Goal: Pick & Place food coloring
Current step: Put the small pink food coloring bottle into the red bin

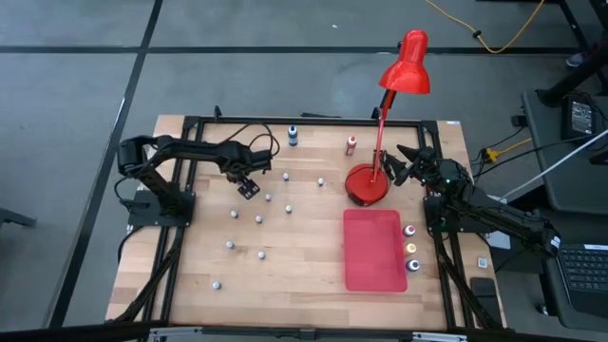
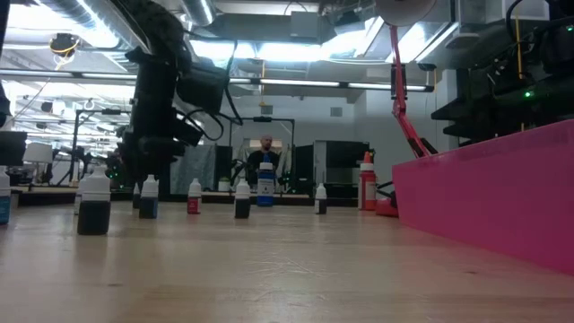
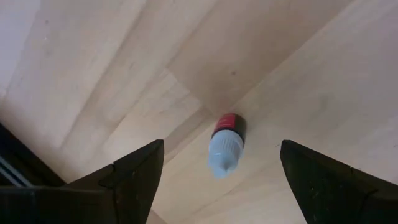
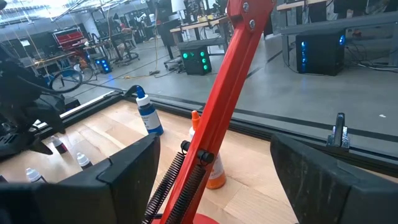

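Food coloring: tiny bottles scattered upright across the left-centre of the bench [image 1: 285,275] in the high view, most whitish. A blue one [image 1: 293,137] and a red one [image 1: 351,143] stand near the upper edge, and three more [image 1: 411,248] sit just right of the red mat [image 1: 374,249].

Handling, as a judgement: light, rigid plastic, small and smooth, so easy to tip or flick away. Best grip is across the body under the cap, fingers square to it, closing gently.

Left tool [image 1: 248,187] hangs over the upper-left cluster, fingers spread wide, holding nothing. The left wrist view shows one bottle [image 3: 226,143], dark body with red band and pale cap, centred between its fingers [image 3: 134,177] with clear gaps either side, no contact. The opening is far wider than the bottle.

Right tool [image 1: 410,167] waits at centre right, beside the lamp [image 1: 369,182]. Its fingers are parted and empty; the lamp's stem passes in front of them in the right wrist view.
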